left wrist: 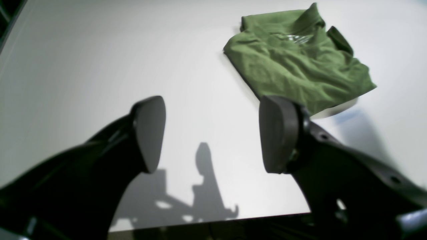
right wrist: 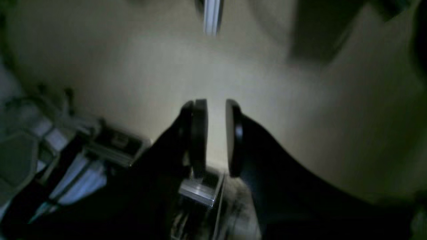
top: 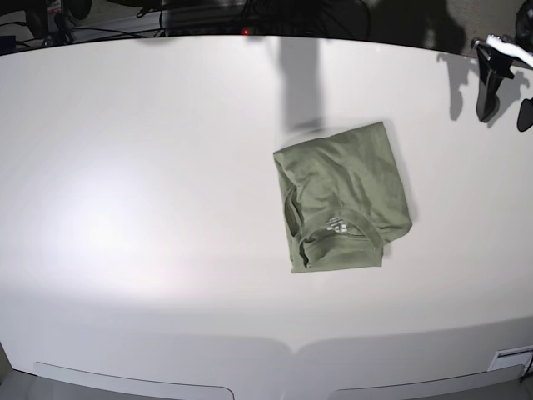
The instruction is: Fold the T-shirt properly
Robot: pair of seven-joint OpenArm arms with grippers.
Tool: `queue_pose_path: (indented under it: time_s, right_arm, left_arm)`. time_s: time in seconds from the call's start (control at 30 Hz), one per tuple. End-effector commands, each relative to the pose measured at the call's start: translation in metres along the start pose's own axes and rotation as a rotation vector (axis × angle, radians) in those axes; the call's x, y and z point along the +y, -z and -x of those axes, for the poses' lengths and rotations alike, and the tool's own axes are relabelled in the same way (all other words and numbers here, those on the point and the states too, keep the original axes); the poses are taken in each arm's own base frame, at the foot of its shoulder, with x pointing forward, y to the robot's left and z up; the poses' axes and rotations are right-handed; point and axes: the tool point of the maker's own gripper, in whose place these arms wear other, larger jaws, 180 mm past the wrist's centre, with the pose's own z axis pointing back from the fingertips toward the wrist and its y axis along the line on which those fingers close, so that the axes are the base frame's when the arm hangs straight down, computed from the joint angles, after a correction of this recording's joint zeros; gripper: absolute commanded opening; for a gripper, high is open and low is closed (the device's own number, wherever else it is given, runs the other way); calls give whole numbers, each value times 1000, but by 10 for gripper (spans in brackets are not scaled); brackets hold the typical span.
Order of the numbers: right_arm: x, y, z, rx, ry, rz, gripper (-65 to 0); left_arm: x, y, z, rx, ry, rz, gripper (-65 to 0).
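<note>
The green T-shirt point(top: 346, 196) lies folded into a rough rectangle right of the table's middle, its neck and small white label point(top: 335, 225) toward the near edge. In the left wrist view the T-shirt point(left wrist: 300, 66) sits wrinkled beyond the right finger. My left gripper point(left wrist: 212, 130) is open and holds nothing, hovering over bare table; in the base view the left gripper point(top: 506, 107) is at the far right corner, well apart from the shirt. My right gripper point(right wrist: 217, 133) shows only in its own dim, blurred view, pads a narrow gap apart with nothing between them, away from the table.
The white table point(top: 125, 167) spreads wide to the left of the shirt. Dark cables and equipment point(top: 208, 12) line its far edge. The table's edge point(left wrist: 213, 218) runs just below my left gripper. Metal frame parts point(right wrist: 196, 191) lie behind the right gripper.
</note>
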Motion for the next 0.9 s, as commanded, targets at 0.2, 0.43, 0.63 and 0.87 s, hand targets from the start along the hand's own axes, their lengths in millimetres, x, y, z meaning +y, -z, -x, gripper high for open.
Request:
queue_pose_path:
  time_s: [0.2,0.43,0.63,0.87]
  right_arm:
    - [-82,60,71,302,157,226,-554]
    - [-125,88,32,260,241,279,-554]
    - [-131,93,-5,244,179,288,-554]
    - [-124,100,-17,239,87,281,-554]
  left_arm:
    - [1,-2,-5,-15,28,1,-225]
    - [47,-10,60,195,31,-181,-225]
    - [107,-52,164,444,-75,-431,-225]
    - [114,-93,241,443,-234,-535,-225]
